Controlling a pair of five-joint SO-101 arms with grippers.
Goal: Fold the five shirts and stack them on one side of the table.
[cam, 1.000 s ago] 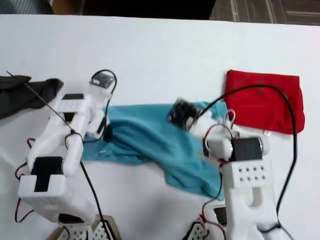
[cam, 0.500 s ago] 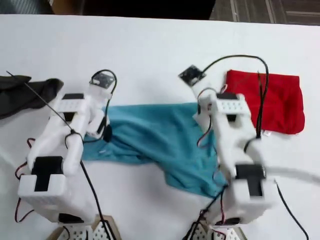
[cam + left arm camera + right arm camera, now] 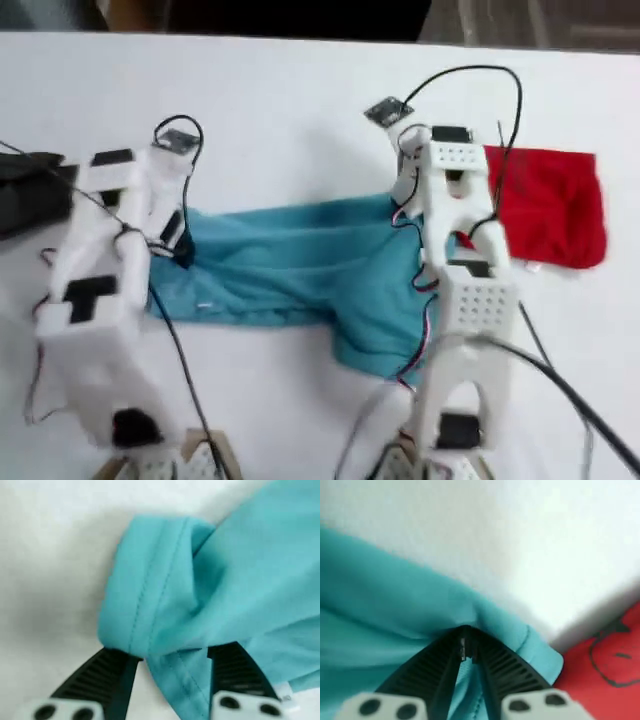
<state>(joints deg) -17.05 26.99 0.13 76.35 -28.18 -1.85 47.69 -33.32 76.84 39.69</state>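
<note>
Over the last second the right arm has swung from its pulled-back pose out across the teal shirt point(image 3: 290, 260). The right gripper point(image 3: 466, 640) is now pinched tight on that shirt's far right corner, just beside the red shirt point(image 3: 550, 205). The left arm has shifted too, away and outward, and the left gripper point(image 3: 172, 655) has carried the shirt's other end with it. Its jaws are apart at a loose bunched fold of hem. Between the two grippers the shirt's far edge has gone from a slack curve to a nearly straight line. The near right part still sags in a rumpled lobe on the table point(image 3: 280, 110). I'd say they are stretching the teal shirt flat to set up its first fold, so this one is barely begun. The red one looks already folded at the right side, likely where the stack goes. A dark shirt point(image 3: 25, 195) lies crumpled at the left edge.
</note>
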